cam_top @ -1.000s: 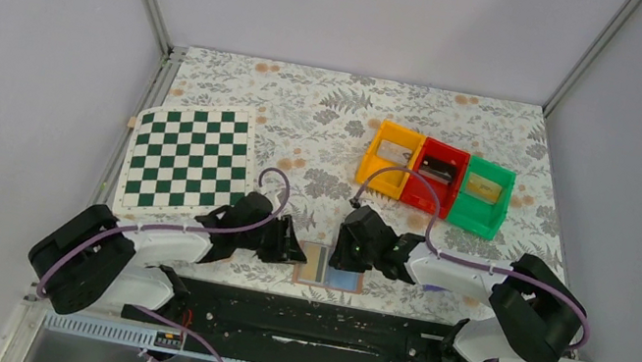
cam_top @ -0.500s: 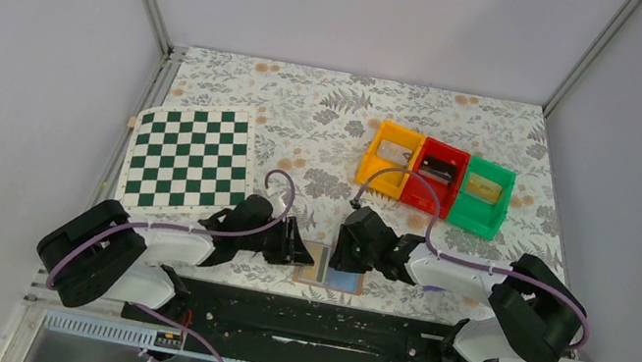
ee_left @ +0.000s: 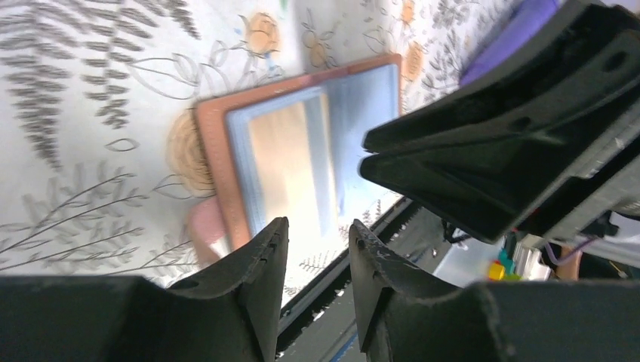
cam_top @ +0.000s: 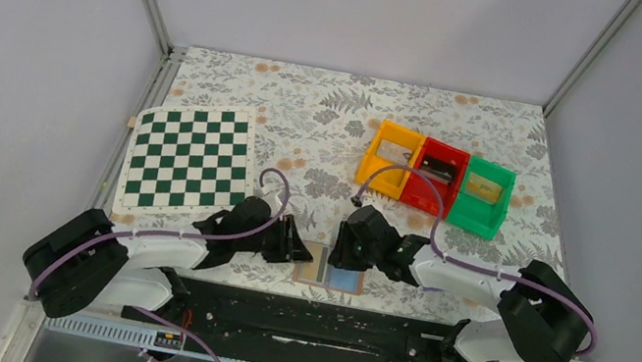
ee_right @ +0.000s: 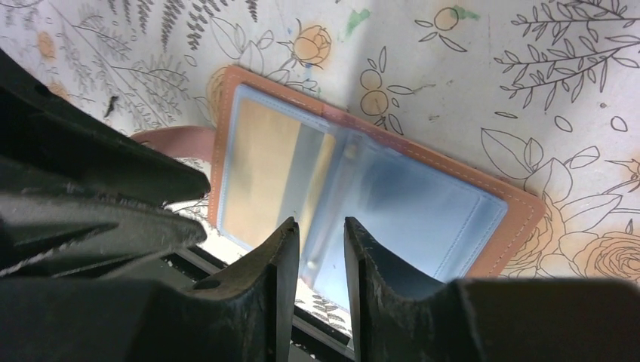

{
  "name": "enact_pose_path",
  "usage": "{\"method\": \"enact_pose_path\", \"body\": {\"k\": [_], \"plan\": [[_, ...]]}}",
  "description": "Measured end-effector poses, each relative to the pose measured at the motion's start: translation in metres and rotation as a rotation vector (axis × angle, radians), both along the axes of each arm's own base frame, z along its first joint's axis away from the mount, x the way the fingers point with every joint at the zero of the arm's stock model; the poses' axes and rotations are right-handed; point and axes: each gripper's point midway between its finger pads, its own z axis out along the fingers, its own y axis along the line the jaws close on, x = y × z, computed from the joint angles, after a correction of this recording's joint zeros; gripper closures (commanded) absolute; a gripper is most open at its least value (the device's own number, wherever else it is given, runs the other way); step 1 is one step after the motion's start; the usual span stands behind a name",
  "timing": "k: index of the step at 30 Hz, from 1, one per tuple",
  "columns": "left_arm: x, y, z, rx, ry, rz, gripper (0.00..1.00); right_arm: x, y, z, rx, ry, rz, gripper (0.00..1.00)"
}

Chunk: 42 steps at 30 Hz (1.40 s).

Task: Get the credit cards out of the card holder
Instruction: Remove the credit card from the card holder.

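The tan card holder [cam_top: 329, 269] lies open and flat near the table's front edge, its pale blue inside facing up. In its left half a yellowish credit card [ee_right: 256, 170] sits in a clear sleeve; the right half [ee_right: 423, 204] shows only blue. My left gripper [cam_top: 302, 253] hovers at the holder's left edge, open by a narrow gap with nothing between its fingers. My right gripper [cam_top: 346, 255] hangs over the holder's middle, likewise narrowly open and empty. The left wrist view shows the card holder [ee_left: 294, 151] beyond my left gripper [ee_left: 318, 226]. My right gripper [ee_right: 321, 224] points at the fold.
A green-and-white chessboard [cam_top: 188, 161] lies at the left. Yellow [cam_top: 391, 158], red [cam_top: 436, 173] and green [cam_top: 481, 197] bins stand in a row at the back right. The black base rail [cam_top: 312, 324] runs just below the holder. A pink strap [ee_right: 177, 139] sticks out from the holder's left side.
The left jaws have narrowed a little and the right jaws have widened a little. The left arm's elbow shifted slightly; both grippers stay at the holder, which has not moved.
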Motion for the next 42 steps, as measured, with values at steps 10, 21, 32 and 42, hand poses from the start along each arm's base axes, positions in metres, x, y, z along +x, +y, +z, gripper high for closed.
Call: {"method": "enact_pose_path", "body": {"k": [10, 21, 32, 42], "plan": [[0.002, 0.019, -0.019, 0.114, 0.014, 0.055, 0.63, 0.001, 0.002, 0.009, 0.025, -0.015, -0.001, 0.64], [0.004, 0.014, -0.022, 0.103, 0.013, 0.044, 0.65, 0.003, 0.005, 0.010, 0.038, -0.021, -0.003, 0.64], [0.005, 0.008, -0.008, 0.063, -0.024, 0.043, 0.66, 0.004, 0.009, -0.004, 0.028, 0.001, -0.002, 0.66], [0.007, 0.007, -0.001, 0.053, -0.049, 0.062, 0.66, 0.004, 0.017, -0.011, 0.043, 0.012, 0.012, 0.70]]}}
